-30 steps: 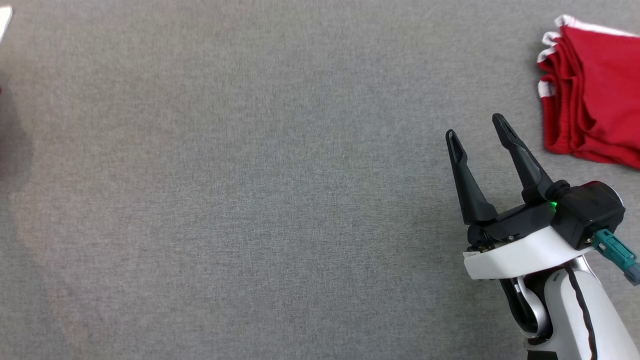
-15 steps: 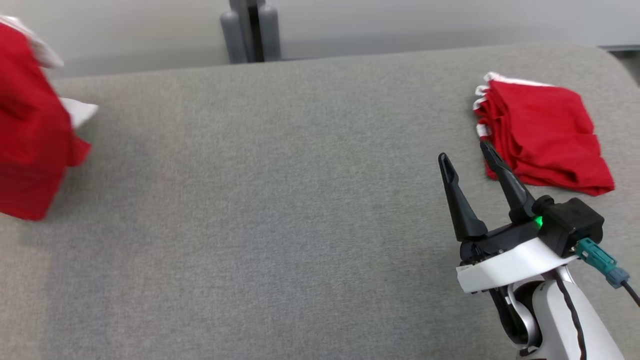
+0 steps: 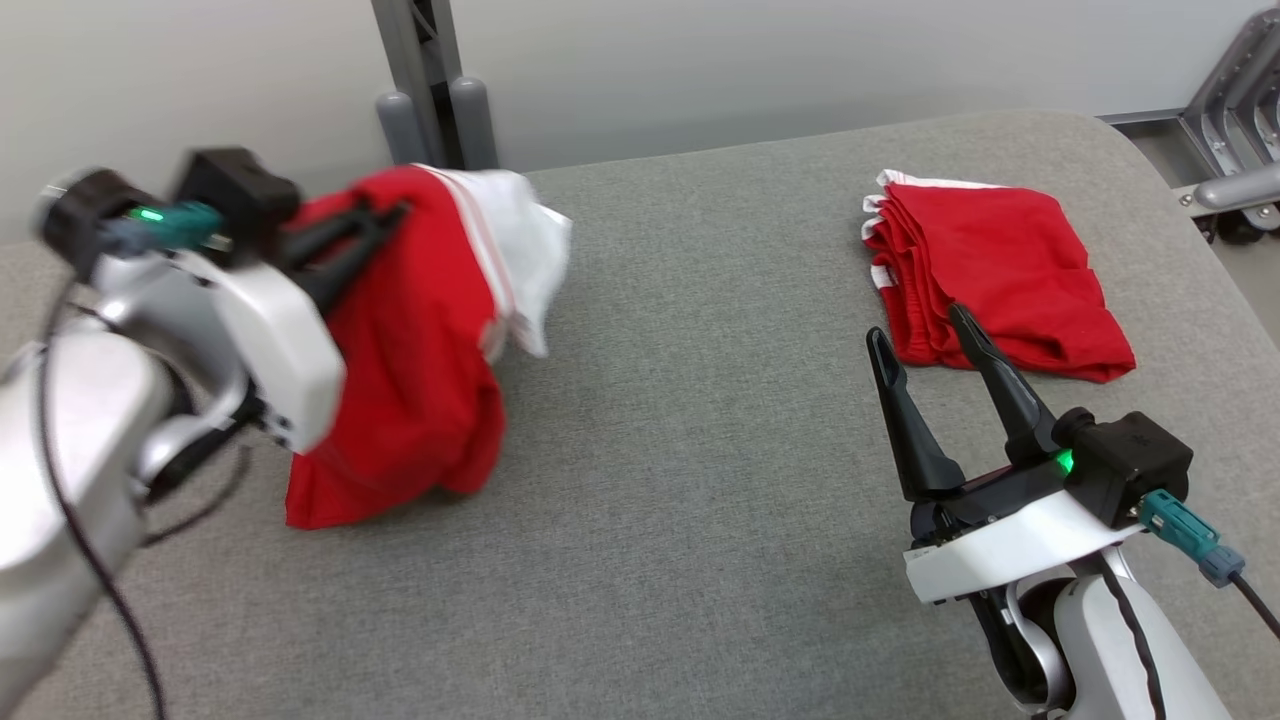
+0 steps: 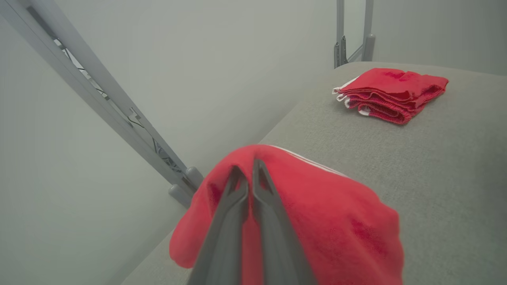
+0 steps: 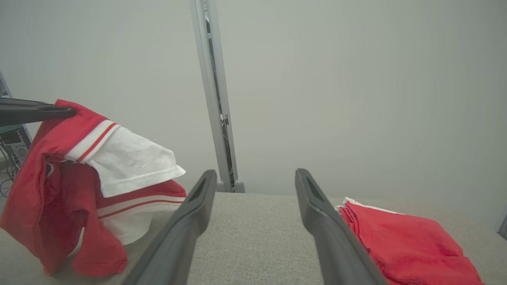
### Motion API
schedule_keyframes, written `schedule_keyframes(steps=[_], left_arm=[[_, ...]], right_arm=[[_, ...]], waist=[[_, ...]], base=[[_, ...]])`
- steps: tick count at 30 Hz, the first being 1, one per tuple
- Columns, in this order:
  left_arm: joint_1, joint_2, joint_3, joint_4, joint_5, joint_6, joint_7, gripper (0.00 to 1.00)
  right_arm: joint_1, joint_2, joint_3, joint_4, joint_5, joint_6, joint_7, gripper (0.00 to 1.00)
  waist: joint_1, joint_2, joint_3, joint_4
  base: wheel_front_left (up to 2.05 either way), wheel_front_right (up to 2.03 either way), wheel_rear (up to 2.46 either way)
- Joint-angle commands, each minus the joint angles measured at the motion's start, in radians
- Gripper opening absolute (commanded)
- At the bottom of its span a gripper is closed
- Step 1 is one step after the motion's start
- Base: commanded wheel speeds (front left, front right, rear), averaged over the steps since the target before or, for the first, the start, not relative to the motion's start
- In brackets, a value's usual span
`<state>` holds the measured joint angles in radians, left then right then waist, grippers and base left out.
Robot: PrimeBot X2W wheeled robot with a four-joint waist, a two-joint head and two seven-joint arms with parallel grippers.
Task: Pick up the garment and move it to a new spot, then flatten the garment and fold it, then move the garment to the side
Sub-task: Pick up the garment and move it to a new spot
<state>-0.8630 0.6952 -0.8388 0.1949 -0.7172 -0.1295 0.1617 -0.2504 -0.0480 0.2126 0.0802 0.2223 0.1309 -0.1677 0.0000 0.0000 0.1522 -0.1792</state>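
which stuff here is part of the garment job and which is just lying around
In the job:
red and white garment, hanging from the shut left gripper
right gripper, open and empty
grey table under it

Lying about:
folded red pile at the far right
metal post behind the table

- No text, label, brand, number or sign can be read in any of the views.
- The garment (image 3: 420,400) is blurred in the head view, so small print on it, if there is any, may be lost. The sharper right wrist view gives no lettering on it either.
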Motion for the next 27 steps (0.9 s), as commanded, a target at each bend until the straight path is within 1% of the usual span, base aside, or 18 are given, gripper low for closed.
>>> schedule_keyframes(steps=[1,6,13,14,15,17,21,22,27], left_arm=[[0.014,-0.028,-0.023,-0.002,-0.007,-0.001,-0.014,0.0],[0.014,-0.12,-0.117,0.043,0.012,-0.001,-0.075,0.0],[-0.007,-0.256,-0.258,0.206,0.026,-0.001,-0.194,0.0],[-0.017,-0.269,-0.278,0.233,0.034,-0.001,-0.212,0.0],[-0.017,-0.269,-0.278,0.233,0.034,-0.001,-0.212,0.0],[-0.037,-0.289,-0.308,0.293,0.045,-0.001,-0.25,0.0],[-0.073,-0.319,-0.345,0.417,0.065,-0.001,-0.313,0.0],[-0.088,-0.333,-0.356,0.474,0.063,-0.001,-0.335,0.0],[-0.112,-0.369,-0.362,0.608,0.066,0.002,-0.376,0.0]], right_arm=[[0.006,-0.005,0.003,0.003,0.009,0.0,-0.009,1.0],[0.0,-0.005,0.004,0.005,0.019,0.0,-0.016,1.0],[-0.018,-0.005,0.012,0.01,0.031,0.0,-0.025,1.0],[-0.022,-0.005,0.015,0.009,0.034,0.0,-0.027,1.0],[-0.022,-0.005,0.015,0.009,0.034,0.0,-0.027,1.0],[-0.03,-0.005,0.018,0.01,0.036,0.0,-0.029,1.0],[-0.037,-0.005,0.009,0.01,0.027,0.0,-0.031,1.0],[-0.036,-0.005,0.005,0.009,0.023,0.0,-0.029,1.0],[-0.037,-0.005,-0.002,0.005,0.018,0.0,-0.029,1.0]], waist=[[0.0,0.0,0.002,-0.009],[0.0,0.0,0.02,-0.026],[0.0,0.0,0.06,-0.045],[0.0,0.0,0.067,-0.049],[0.0,0.0,0.067,-0.049],[0.0,0.0,0.082,-0.057],[0.0,0.0,0.108,-0.066],[0.0,0.0,0.116,-0.067],[0.0,0.0,0.13,-0.064]], base=[[0.0,0.0,0.0],[0.0,0.0,0.0],[0.0,0.0,0.0],[0.0,0.0,0.0],[0.0,0.0,0.0],[0.0,0.0,0.0],[0.0,0.0,0.0],[0.0,0.0,0.0],[0.0,0.0,0.0]])
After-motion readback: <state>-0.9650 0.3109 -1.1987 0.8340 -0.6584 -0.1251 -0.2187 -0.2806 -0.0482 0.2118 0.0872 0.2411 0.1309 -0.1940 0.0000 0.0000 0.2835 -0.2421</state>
